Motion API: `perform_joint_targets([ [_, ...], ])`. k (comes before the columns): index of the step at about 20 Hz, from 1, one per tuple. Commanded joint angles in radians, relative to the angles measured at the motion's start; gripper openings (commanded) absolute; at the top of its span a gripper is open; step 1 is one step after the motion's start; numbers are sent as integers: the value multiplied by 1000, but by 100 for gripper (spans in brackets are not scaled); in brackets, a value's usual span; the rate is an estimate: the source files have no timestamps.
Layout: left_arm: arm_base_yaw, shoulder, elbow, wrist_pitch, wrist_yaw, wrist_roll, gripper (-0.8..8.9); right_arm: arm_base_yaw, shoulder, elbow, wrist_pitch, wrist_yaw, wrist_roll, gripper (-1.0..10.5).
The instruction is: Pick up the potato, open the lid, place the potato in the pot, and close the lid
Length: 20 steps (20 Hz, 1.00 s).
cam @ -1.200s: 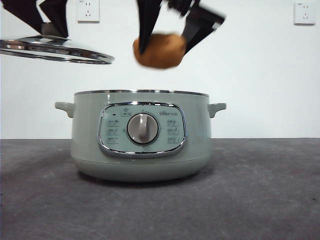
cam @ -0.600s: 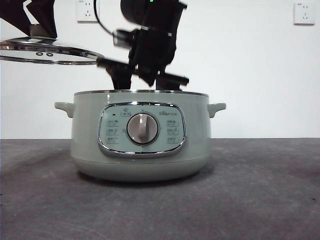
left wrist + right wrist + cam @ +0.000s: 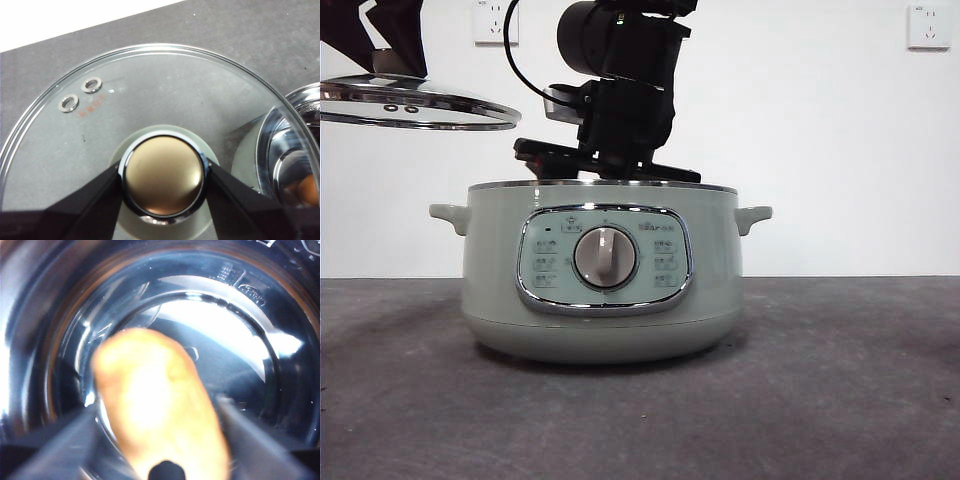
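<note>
- My right gripper [image 3: 160, 440] hangs down inside the wide pale sage-green electric pot [image 3: 600, 275], my wrist showing just above its chrome rim in the front view.
- Its two black jaws stand spread apart, one on each side of the large oval orange-brown potato [image 3: 157, 415].
- The wrist picture is blurred, so I cannot tell for certain whether the jaws touch the potato's skin; they look clear of it.
- The potato lies within the pot's shiny metal bowl, seen from above against the bright reflecting bottom.
- From the front the potato is hidden by the pot's wall.
- My left gripper [image 3: 162, 172] is clamped on the pale green, metal-topped knob of the round clear glass lid [image 3: 150, 100], one jaw pressed to each side.
- I hold that lid in the air, up and to the left of the pot, nearly level and well clear of the rim [image 3: 415, 105].
- Through the glass I see two small metal vent rings [image 3: 80, 95] and the grey table beneath.
- The pot stands on the dark grey table [image 3: 840, 400], its chrome-framed panel and round dial [image 3: 606, 257] facing the near side.
- A white wall with two sockets lies far behind.
</note>
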Motion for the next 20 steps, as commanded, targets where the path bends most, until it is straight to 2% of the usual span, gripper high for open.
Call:
perform_joint_targets([
  [1,0,-9,14,37,4,-10,-9,4,5,1,5,2,-7,702],
  [6,0,-8,14,36,5,-11,-9,6,-4,30,-29,1,-5,697],
  [12,0,-7,14,21,5,-11,-9,31,-10,191,-186,2,-11,691],
  [17,-15,-7,13,6,83,-34,-9,87,-97,261,-280,112,-32,680],
  [19,-39,-7,13,6,82,-33,-9,101,-164,260,-331,172,-45,586],
  [20,-56,-7,13,5,82,-33,-9,106,-203,260,-367,197,-56,580],
])
